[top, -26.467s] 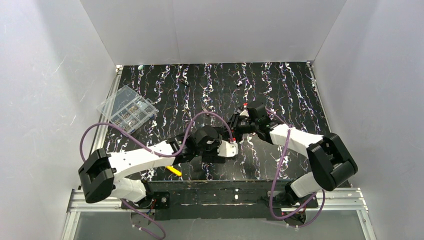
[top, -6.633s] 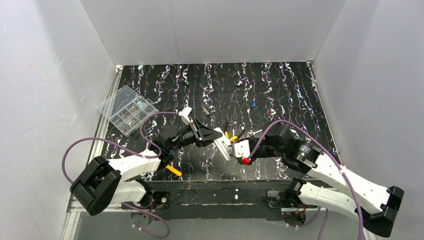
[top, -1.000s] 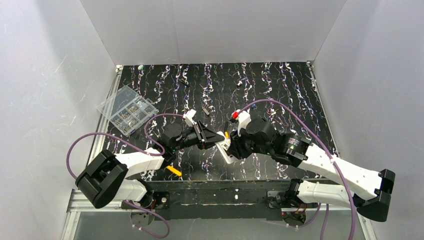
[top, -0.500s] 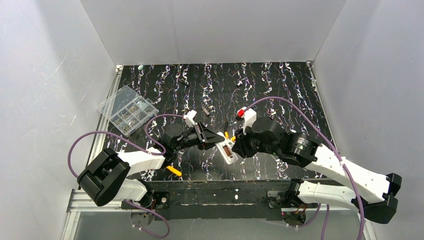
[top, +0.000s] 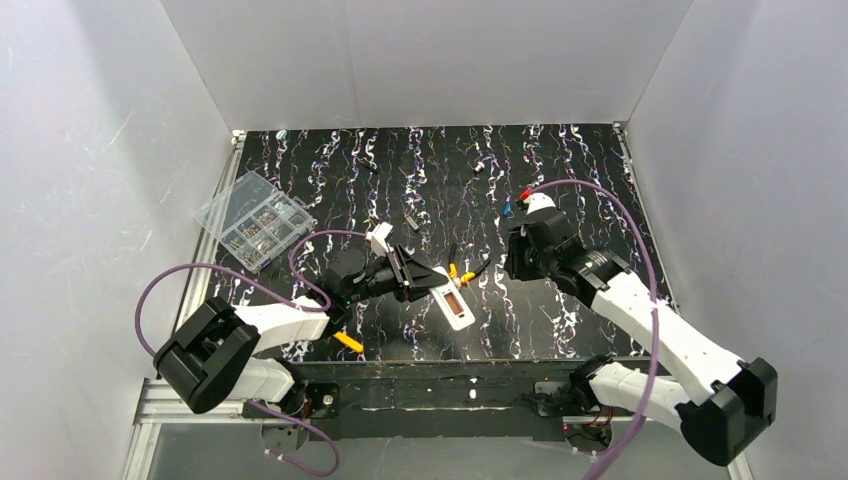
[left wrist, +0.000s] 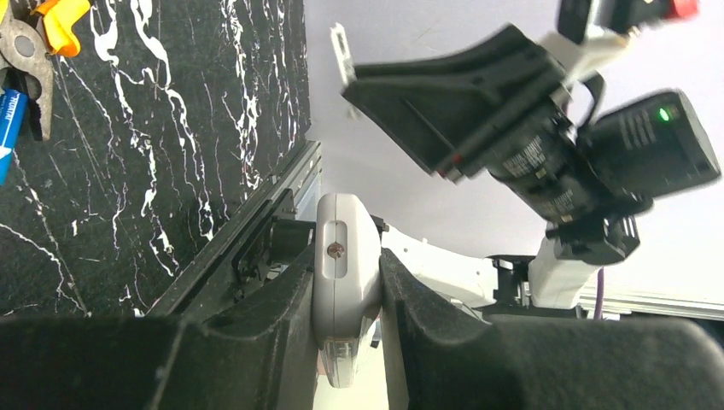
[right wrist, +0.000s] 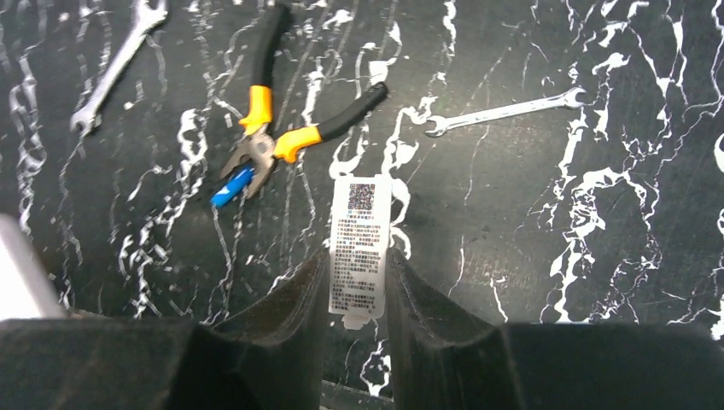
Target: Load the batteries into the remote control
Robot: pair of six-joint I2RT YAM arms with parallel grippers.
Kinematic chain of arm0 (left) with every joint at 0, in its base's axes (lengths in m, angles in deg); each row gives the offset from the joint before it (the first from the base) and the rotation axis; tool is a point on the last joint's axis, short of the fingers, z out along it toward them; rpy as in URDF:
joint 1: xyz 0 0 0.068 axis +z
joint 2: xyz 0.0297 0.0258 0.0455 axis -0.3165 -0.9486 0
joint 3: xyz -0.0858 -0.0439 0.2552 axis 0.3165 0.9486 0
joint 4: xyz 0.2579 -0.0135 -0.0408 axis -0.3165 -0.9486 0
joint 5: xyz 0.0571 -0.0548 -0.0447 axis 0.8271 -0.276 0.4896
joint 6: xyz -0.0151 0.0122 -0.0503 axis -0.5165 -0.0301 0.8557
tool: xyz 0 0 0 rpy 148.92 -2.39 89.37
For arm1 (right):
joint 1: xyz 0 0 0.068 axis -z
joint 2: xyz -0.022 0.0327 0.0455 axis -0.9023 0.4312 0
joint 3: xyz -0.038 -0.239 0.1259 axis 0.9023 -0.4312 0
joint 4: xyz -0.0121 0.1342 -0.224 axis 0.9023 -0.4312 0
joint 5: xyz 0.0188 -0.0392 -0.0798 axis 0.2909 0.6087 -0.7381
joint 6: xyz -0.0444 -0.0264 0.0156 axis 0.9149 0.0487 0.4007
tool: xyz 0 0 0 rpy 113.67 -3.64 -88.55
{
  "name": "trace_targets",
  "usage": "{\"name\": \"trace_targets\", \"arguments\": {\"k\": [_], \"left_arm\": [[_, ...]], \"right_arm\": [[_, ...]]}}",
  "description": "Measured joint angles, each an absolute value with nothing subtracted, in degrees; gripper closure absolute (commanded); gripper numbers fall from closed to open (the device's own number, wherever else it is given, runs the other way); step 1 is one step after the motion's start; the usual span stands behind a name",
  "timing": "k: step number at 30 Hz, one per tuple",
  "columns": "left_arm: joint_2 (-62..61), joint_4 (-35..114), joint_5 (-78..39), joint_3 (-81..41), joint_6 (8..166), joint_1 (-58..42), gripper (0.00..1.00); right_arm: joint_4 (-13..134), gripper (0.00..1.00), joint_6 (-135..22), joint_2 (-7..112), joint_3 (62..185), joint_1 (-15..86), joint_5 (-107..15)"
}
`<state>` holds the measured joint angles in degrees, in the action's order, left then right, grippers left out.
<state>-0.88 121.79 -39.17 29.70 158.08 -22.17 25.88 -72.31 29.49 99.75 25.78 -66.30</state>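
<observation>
The left fingers (left wrist: 282,333) clamp the remote control (left wrist: 346,256), recess up, and the right fingers (right wrist: 273,316) clamp a labelled white cover (right wrist: 360,239), while a blue battery (right wrist: 230,186) lies diagonally on the surface (right wrist: 512,213) between them, by the pliers (right wrist: 256,147).

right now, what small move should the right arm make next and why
Probably lower the right gripper and release the thin white labelled plastic panel onto the black marbled table: its fingers are full, and the tiny blue cylindrical battery lies by the yellow-handled pliers.
</observation>
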Motion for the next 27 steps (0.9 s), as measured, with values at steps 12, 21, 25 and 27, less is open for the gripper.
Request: {"name": "trace_targets", "arguments": {"k": [12, 21, 25, 27], "left_arm": [[-0.2, 121.5, -39.1, 30.4, 157.9, -22.2, 1.00], [-0.6, 121.5, -39.0, 30.6, 158.0, -22.2, 1.00], [-1.5, 121.7, -39.0, 30.6, 158.3, -22.2, 1.00], [-1.6, 121.8, -39.0, 30.6, 158.3, -22.2, 1.00]], "right_arm": [[35.7, 0.77, -73.5, 43.1, 94.5, 31.7, -59.9], [35.7, 0.64, -77.7, 43.8, 86.2, 31.7, -57.9], [36.0, 0.41, -78.5, 46.2, 86.2, 31.2, -57.9], [35.9, 0.36, -78.8, 46.6, 86.2, 31.0, -58.1]]}}
